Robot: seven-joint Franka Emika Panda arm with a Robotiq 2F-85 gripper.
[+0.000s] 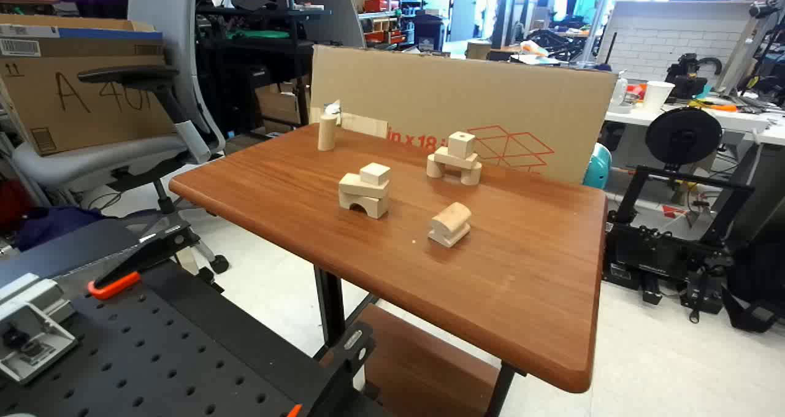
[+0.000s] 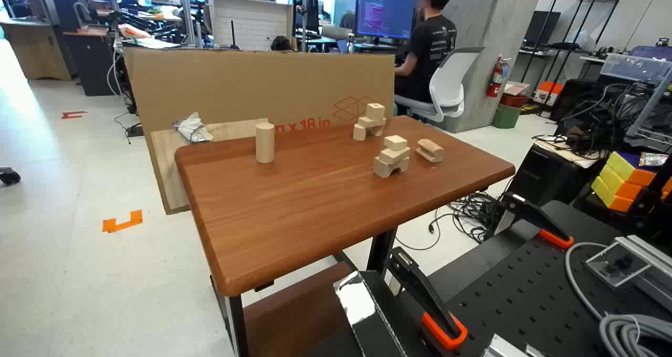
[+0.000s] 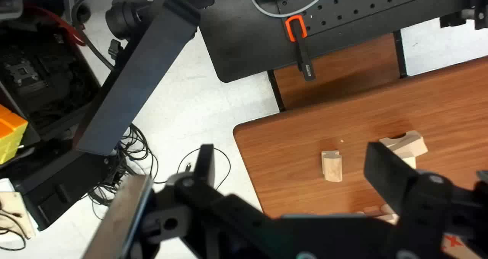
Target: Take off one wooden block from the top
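A small pale wooden block [image 1: 375, 173] sits on top of a stack, and shows in both exterior views [image 2: 395, 142]. Under it lies a larger oblong block [image 1: 362, 186] [image 2: 394, 155], resting on an arch-shaped block [image 1: 368, 206] [image 2: 387, 169]. In the wrist view the small block [image 3: 410, 161] is partly hidden by the right-hand finger; the oblong block [image 3: 416, 146] shows beside it. My gripper [image 3: 289, 148] is open and empty, high above the table's end. It is out of view in both exterior views.
On the table [image 1: 521, 270] stand a bridge stack [image 1: 455, 157] topped by a cube [image 1: 461, 144], a low stack with a rounded top [image 1: 451, 218], and an upright cylinder [image 1: 326, 132]. A cardboard sheet [image 1: 392, 86] stands behind the table. A black perforated bench [image 1: 172, 355] is in front.
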